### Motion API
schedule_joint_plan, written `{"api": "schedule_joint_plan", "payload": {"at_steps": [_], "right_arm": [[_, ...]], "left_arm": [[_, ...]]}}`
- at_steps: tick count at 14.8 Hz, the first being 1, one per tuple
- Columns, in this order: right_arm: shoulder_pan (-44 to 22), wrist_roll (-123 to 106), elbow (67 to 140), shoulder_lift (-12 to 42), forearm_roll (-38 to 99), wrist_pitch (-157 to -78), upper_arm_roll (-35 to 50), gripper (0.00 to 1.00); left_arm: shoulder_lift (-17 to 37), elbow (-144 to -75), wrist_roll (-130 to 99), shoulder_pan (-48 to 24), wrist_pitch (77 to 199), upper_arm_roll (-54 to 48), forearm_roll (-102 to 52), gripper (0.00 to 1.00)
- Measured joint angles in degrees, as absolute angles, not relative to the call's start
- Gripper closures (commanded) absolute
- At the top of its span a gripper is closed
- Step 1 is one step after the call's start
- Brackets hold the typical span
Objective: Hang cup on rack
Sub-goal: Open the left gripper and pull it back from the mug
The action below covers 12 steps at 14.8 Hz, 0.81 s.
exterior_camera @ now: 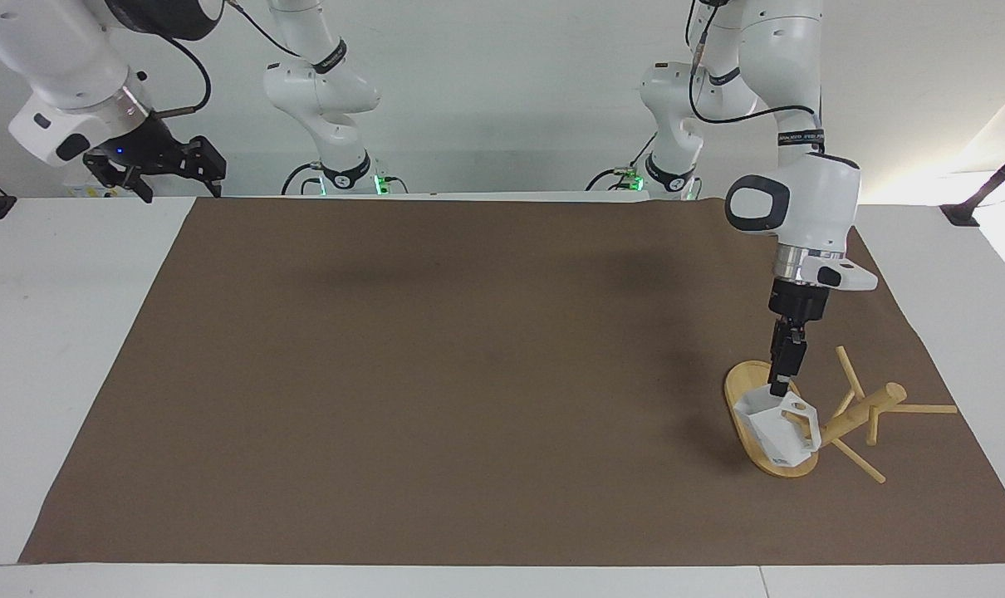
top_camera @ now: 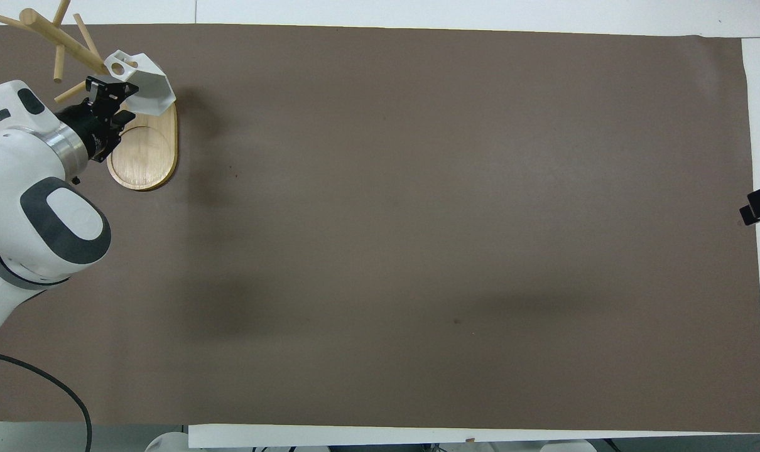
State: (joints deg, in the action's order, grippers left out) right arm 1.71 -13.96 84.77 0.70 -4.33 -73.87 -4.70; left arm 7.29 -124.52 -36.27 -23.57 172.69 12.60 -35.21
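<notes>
My left gripper [exterior_camera: 778, 389] is letting go of the rim of the cup [exterior_camera: 775, 428], which is tilted over the oval base of the rack [exterior_camera: 752, 390], its squarish handle right against the post where a low peg sticks out. The rack stands on the brown mat [exterior_camera: 436, 374] at the left arm's end of the table. My right gripper [exterior_camera: 166, 170] hangs in the air, fingers spread, above the white table [exterior_camera: 62, 332] off the mat's corner nearest the robots, waiting.

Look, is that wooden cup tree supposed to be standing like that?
The rack is standing properly: its post only looks slanted in the facing view and rises straight above the oval base. The left gripper is letting go of the cup low over that base.
</notes>
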Motion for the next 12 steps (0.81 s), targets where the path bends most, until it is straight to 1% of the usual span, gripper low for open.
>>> {"api": "schedule_joint_plan", "payload": {"at_steps": [2, 6, 12], "right_arm": [[1.7, -14.0, 84.8, 0.7, -4.3, -73.9, -4.7, 0.01], [1.7, -14.0, 84.8, 0.7, -4.3, -73.9, -4.7, 0.01], [1.7, -14.0, 84.8, 0.7, -4.3, -73.9, -4.7, 0.01]], "left_arm": [[7.4, -124.2, -36.3, -23.6, 172.5, 12.6, -35.2, 0.01], [6.2, -123.3, -36.4, -23.3, 170.3, 13.0, -35.3, 0.01], [-0.8, -122.6, -36.4, -22.4, 157.1, 13.4, -35.3, 0.00]]}}
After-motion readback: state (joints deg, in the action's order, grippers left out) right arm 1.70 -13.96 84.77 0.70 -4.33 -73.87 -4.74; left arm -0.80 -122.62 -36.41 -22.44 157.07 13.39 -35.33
